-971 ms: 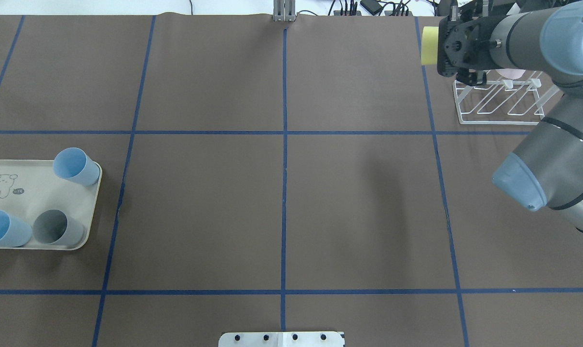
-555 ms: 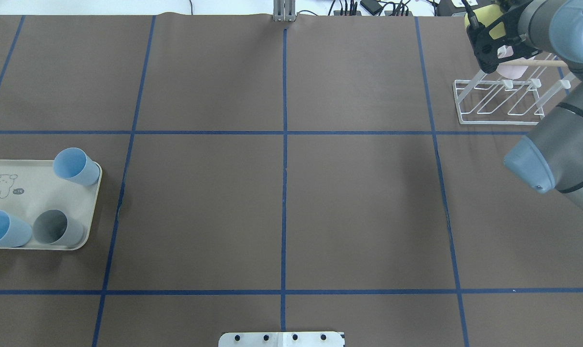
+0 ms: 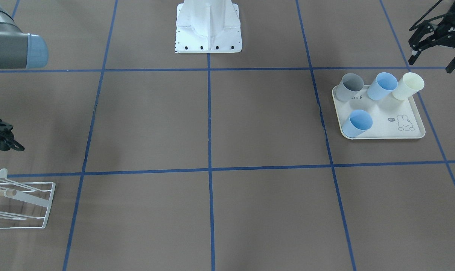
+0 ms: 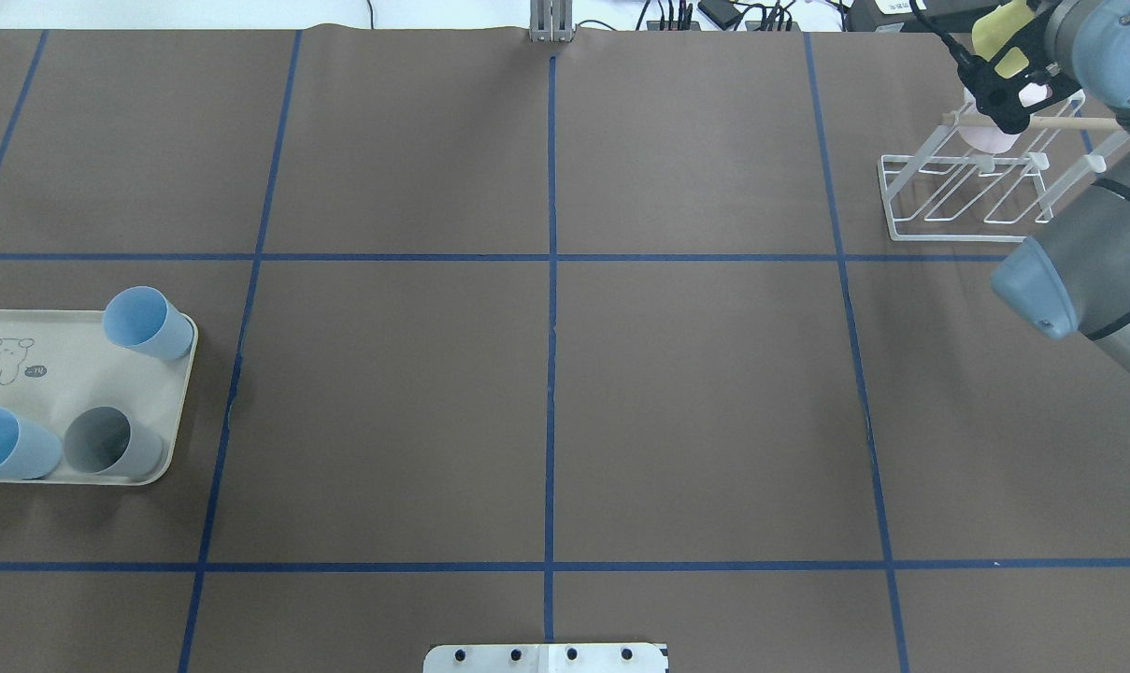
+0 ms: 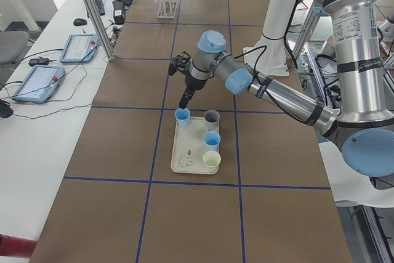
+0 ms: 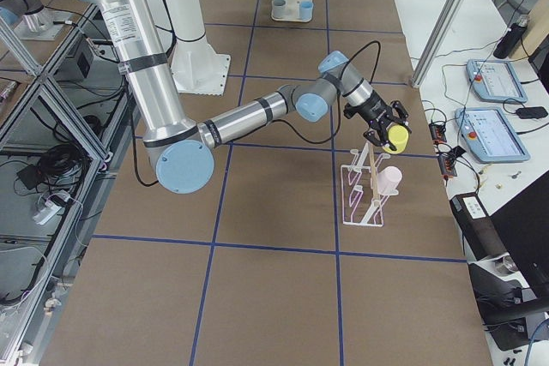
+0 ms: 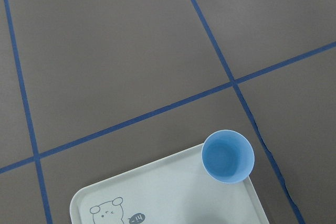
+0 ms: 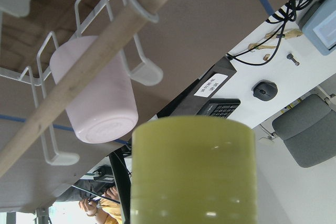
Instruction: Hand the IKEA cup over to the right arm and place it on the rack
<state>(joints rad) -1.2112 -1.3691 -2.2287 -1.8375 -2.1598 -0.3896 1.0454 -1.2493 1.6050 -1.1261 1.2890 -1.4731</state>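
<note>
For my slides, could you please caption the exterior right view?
The right gripper holds a yellow cup near the white rack, which carries a pink cup.

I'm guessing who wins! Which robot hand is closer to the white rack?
The right gripper: it holds a yellow cup just above the rack. The left gripper is far off at the other end, open, by the tray.

A table point(image 4: 695, 393) covered in brown sheeting and squared off by blue tape lines point(image 4: 550, 327) carries a cream rabbit-print tray point(image 4: 69, 374) at its edge on the robot's left. A white wire rack point(image 4: 971, 232) stands well apart at the far corner on the robot's right. The white base plate point(image 3: 208, 37) sits mid-edge on the robot's side.
</note>
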